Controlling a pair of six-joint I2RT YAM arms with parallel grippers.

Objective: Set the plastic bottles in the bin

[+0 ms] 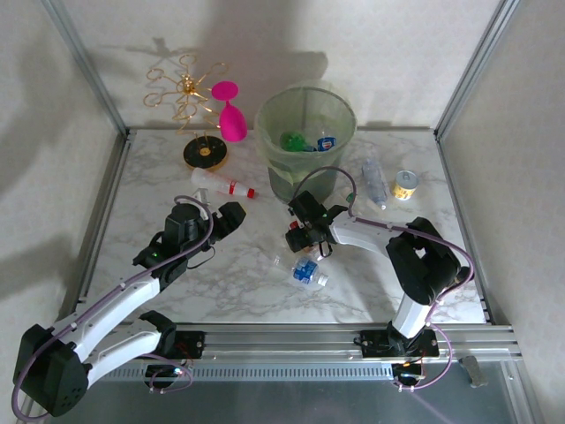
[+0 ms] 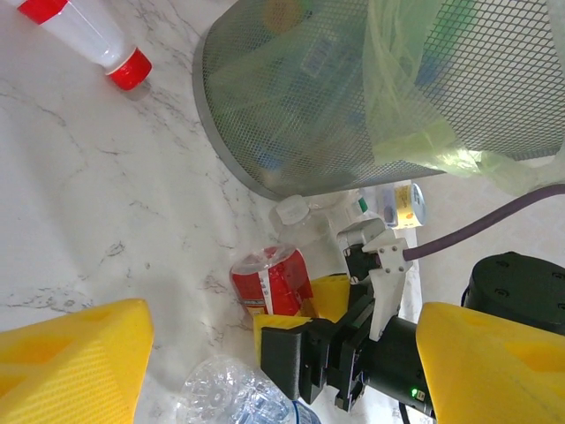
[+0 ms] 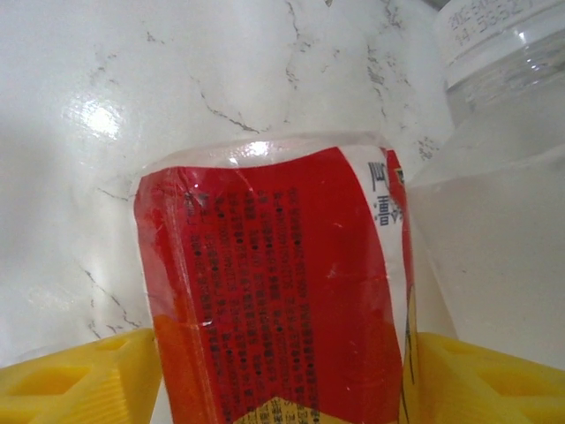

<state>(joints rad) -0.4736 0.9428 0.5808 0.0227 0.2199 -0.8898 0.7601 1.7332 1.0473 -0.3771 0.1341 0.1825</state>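
The bin (image 1: 275,159) stands at the back of the table (image 1: 238,291), near the middle. Two bottles lie inside it: a green bottle (image 1: 291,140) and a blue-label bottle (image 1: 326,141).

The right gripper (image 1: 298,238) is low over the table, just in front of the bin. A red bottle (image 3: 274,300) lies on its side there, between the gripper's two yellow fingers (image 3: 79,375). Both fingers sit right against its sides. It is hard to tell if they squeeze the bottle or only touch it. A white-cap bottle (image 3: 503,194) lies right beside the red bottle, touching it.

The left gripper (image 1: 231,216) is to the left of the right one and points toward it. Its fingers (image 2: 75,362) are wide apart and hold nothing.

A crushed bottle (image 1: 307,272) with some blue on it lies on the table, nearer the front than the right gripper. A red-cap bottle (image 1: 225,185) lies on its side to the left of the bin. A clear bottle (image 1: 374,181) lies to the right of the bin, and a can (image 1: 405,185) stands just beside it. A pink goblet (image 1: 231,113) hangs upside down on a gold rack at the back, left of the bin.
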